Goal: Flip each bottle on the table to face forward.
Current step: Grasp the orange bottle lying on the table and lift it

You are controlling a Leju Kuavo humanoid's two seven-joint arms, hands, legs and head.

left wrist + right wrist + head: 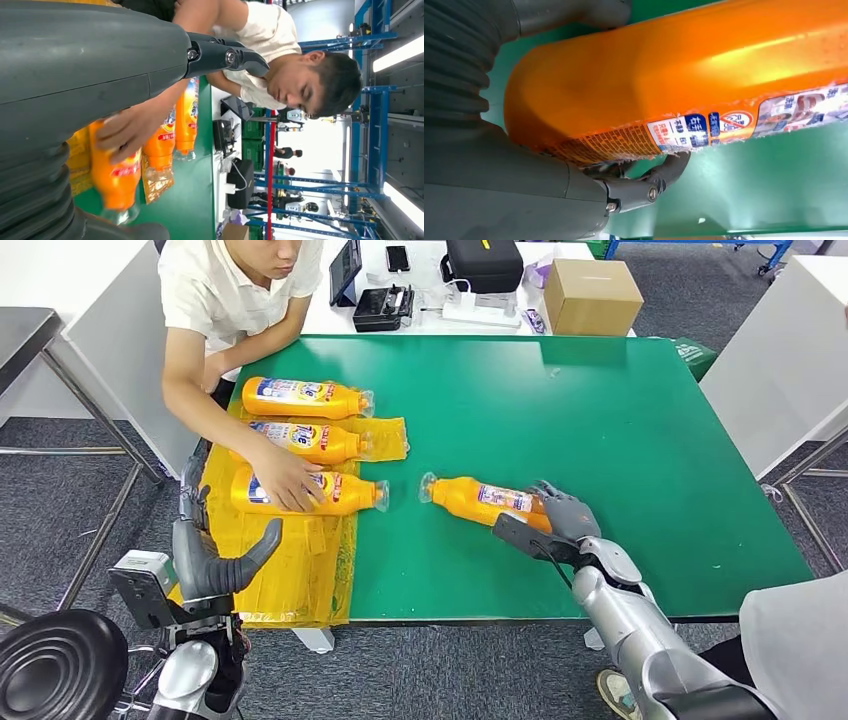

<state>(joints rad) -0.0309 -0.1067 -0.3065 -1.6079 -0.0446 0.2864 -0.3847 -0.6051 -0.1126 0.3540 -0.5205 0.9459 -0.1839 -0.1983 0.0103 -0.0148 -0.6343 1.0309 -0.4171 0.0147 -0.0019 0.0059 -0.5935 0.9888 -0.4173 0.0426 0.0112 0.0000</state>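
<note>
R hand (563,520) clamped round base end of orange bottle (487,501), thumb one side, fingers (664,172) the other (wrist cam confirms contact); bottle lies on its side on green table (620,430), cap end pointing toward the yellow sheet (300,570). L hand (215,555) off table's near-left corner, holding nothing, thumb out from the fingers. On the sheet: three more orange bottles on their sides, person's hand (285,480) resting on nearest one (345,493). Cardboard box (592,297) on white desk beyond.
</note>
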